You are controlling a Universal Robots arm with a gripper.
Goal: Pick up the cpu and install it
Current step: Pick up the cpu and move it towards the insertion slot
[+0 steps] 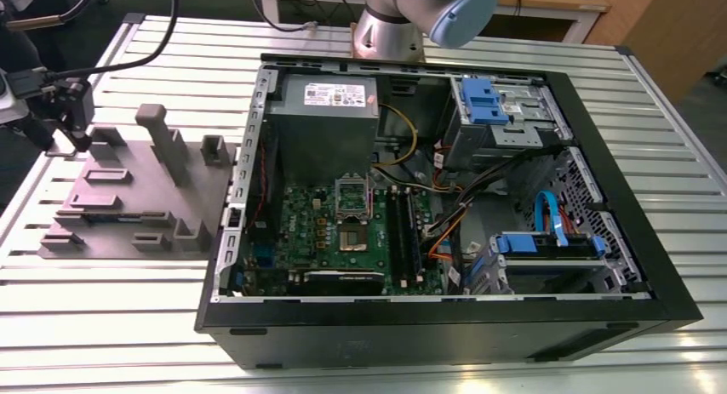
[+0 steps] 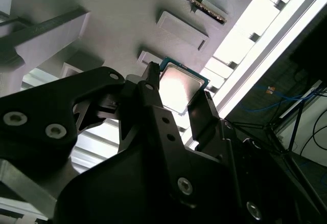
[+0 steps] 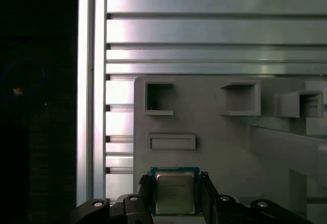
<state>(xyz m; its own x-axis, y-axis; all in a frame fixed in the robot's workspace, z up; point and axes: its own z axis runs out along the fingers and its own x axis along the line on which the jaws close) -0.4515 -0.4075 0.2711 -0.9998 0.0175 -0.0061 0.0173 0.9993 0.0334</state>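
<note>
The cpu (image 3: pixel 173 193), a small square chip with a shiny metal top and green edge, lies between the two black fingers of my gripper (image 3: pixel 176 180) in both wrist views. The fingers press against its opposite edges, as the cpu (image 2: pixel 179 88) and gripper (image 2: pixel 180 85) show in the second wrist view. It is at the corner of a grey moulded fixture (image 3: pixel 214 132). In the exterior view the gripper (image 1: pixel 77 126) hangs over the fixture's (image 1: pixel 125 198) far corner at the exterior view's left, well away from the open computer case (image 1: pixel 455 326).
Inside the case lies a green motherboard with an open socket (image 1: pixel 353 208), black memory sticks (image 1: pixel 401 228), a grey power supply (image 1: pixel 323 105) and blue drive bays (image 1: pixel 483 100). The fixture carries upright posts (image 1: pixel 153 134) and pockets. All stand on a slatted aluminium table (image 1: pixel 114 292).
</note>
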